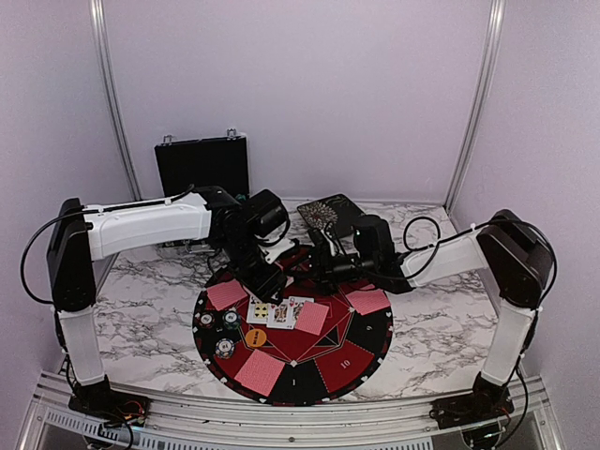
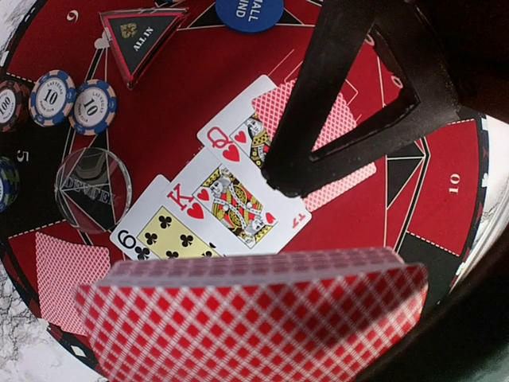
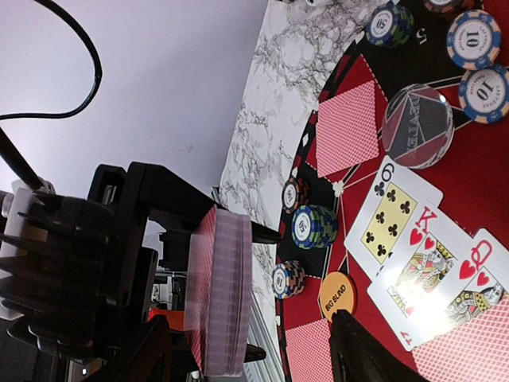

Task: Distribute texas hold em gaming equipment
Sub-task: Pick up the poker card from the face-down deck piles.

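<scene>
Over the mat [image 1: 323,370], left pincer [image 1: 267,281] clamps the card deck [image 2: 254,318].

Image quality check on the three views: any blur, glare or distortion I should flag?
Top view: soft, even light, no glare; face-up cards too small to read. Left wrist: those cards sharp, deck at the bottom soft, black finger a detail-less silhouette, mat rim curved because the mat is round. Right wrist: cards sharp, deck soft and in shadow.
</scene>
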You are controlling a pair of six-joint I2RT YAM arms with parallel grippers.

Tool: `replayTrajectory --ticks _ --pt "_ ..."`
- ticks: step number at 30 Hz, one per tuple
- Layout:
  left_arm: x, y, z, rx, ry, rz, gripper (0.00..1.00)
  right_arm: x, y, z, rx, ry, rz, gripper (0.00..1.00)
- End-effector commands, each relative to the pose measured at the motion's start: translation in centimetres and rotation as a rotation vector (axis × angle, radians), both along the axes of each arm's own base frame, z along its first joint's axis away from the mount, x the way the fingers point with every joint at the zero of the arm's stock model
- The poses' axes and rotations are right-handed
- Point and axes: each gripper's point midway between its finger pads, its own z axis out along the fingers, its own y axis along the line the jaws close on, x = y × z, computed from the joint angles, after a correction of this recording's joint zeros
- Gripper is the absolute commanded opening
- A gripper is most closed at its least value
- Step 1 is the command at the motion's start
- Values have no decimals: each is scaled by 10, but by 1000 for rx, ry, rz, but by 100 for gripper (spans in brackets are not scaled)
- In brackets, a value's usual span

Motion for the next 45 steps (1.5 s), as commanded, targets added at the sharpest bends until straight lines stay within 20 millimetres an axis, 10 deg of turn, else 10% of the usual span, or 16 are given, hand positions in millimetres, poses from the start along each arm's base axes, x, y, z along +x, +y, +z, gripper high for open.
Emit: replayTrajectory --ticks 1,21,45 --pt "1 -6 5 -2 -5 -9 34 0 11 12 36 -24 20 66" --pt "-1 -4 8 9 -14 -13 34 10 2 -16 -47 -15 -32 55" --pt "-2 -1 -2 31 3 -17 34 17 -11 14 -24 -64 -67 33"
